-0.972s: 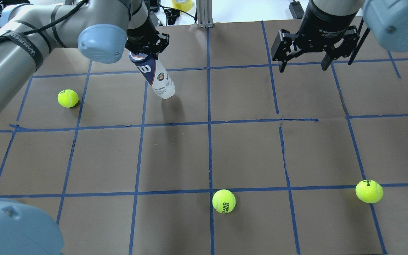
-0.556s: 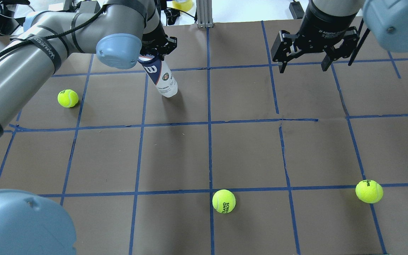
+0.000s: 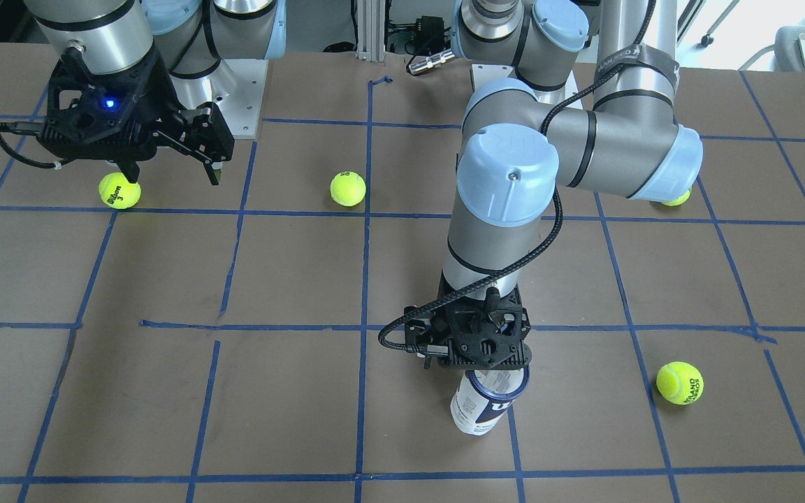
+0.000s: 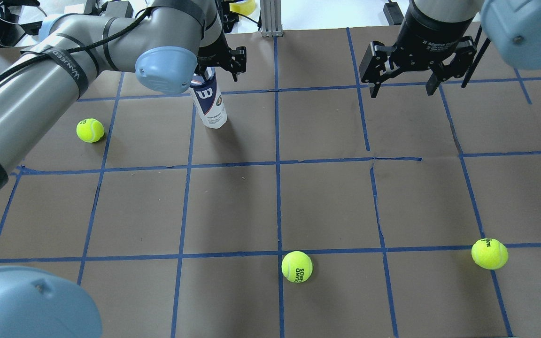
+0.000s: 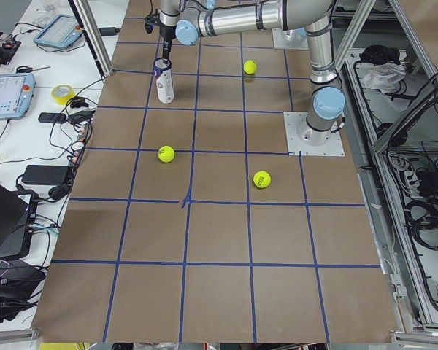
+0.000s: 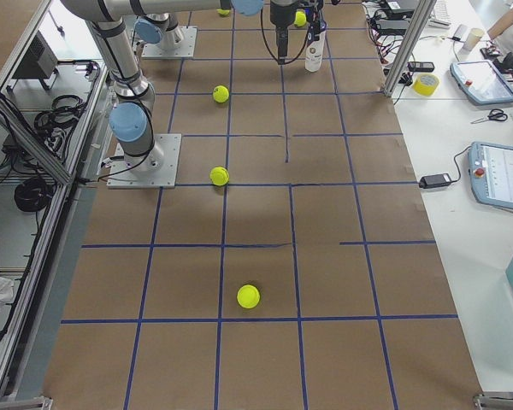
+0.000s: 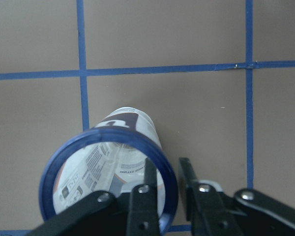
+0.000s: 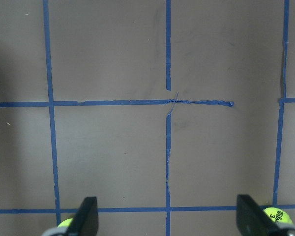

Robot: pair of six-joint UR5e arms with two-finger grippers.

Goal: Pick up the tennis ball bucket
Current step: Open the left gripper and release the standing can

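Left gripper [image 7: 165,184] is opening at the rim of the tennis ball bucket [image 4: 209,105]. Wrist view: one finger inside the open mouth, one outside, wall loose between them. Right gripper [image 4: 402,89] hangs spread wide with nothing between its fingers, well apart from the bucket.

Bucket sits on the far half of the table [image 4: 327,202], on the robot's left of centre. It's near upright, base just beside a lengthwise tape line. Can't tell if the base is off the paper.

Counts: 1 bucket, 5 tennis balls across views.
- Overhead shows 3: far-left ball [image 4: 90,130], centre ball [image 4: 297,266], Wilson ball [image 4: 489,253].
- Front view adds a fourth ball [image 3: 675,198], half hidden behind the left arm.
- Exterior right adds a fifth ball [image 6: 249,296], alone toward that camera's end of the table. Overhead and front miss it.
- Right wrist view catches only slivers of two balls at its bottom edge, one by each fingertip.

Only the left wrist view shows the finger inside the mouth. In overhead the arm covers the bucket top.

Against 1.0 s ago:
- Bucket was leaning hard with its top tipped away to the robot's left. Now it's close to vertical, base in about the same spot.
- Left arm has swung toward centre.
- Right gripper and the three overhead balls haven't moved.
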